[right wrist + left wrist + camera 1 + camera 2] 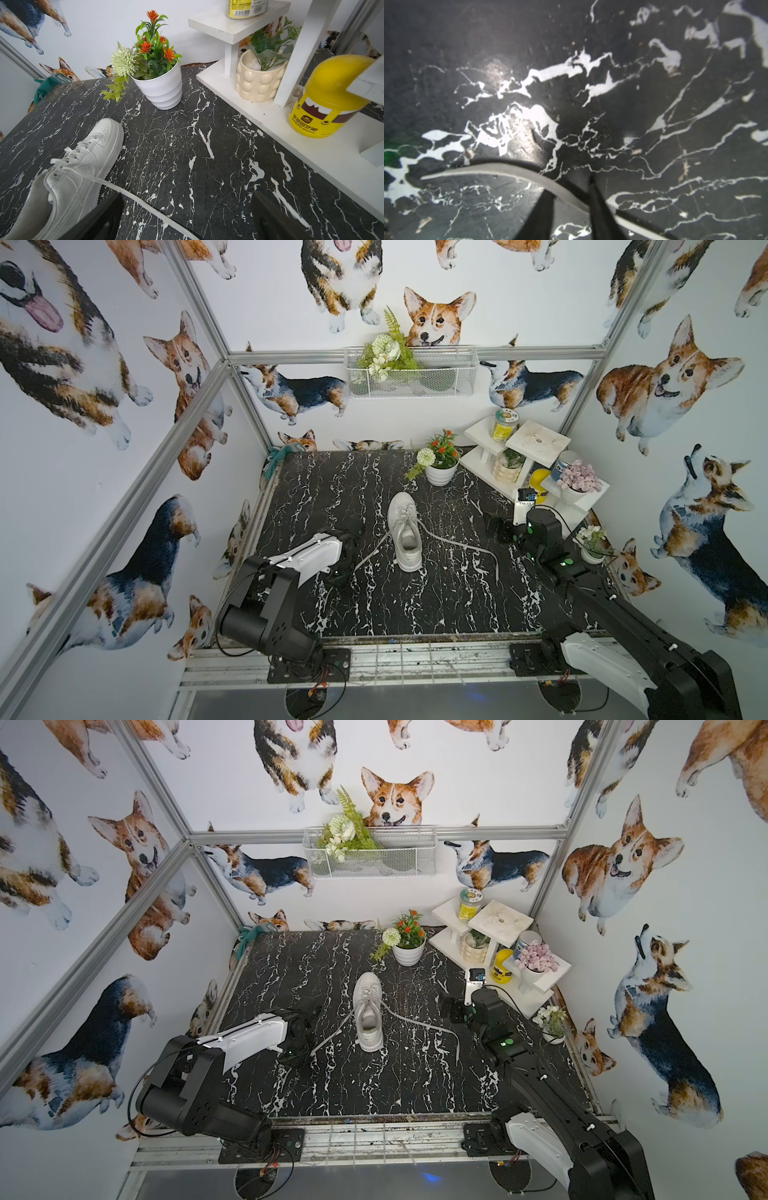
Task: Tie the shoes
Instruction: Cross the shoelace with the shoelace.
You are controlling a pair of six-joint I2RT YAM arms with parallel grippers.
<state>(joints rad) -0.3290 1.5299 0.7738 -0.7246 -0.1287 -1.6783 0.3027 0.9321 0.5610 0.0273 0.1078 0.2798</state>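
A white sneaker (pixel 405 531) (pixel 368 1011) (pixel 72 166) stands mid-table, toe toward the back wall, its laces untied. The left lace (pixel 370 556) (pixel 500 169) trails toward my left gripper (pixel 570 187) (pixel 341 572), which points down at the table. The jaws are drawn in close with the lace crossing between them, and the lace is raised slightly off the marble. The right lace (pixel 457 543) (pixel 128 193) lies loose on the table. My right gripper (pixel 188 194) (pixel 498 526) hovers to the shoe's right, open wide, holding nothing.
A white flower pot (pixel 440 472) stands behind the shoe. A tiered white shelf (pixel 519 448) with jars and plants, including a yellow jar (pixel 328 99), fills the back right corner. A small pot (pixel 592 547) sits by the right arm. A teal cloth (pixel 276 456) lies back left.
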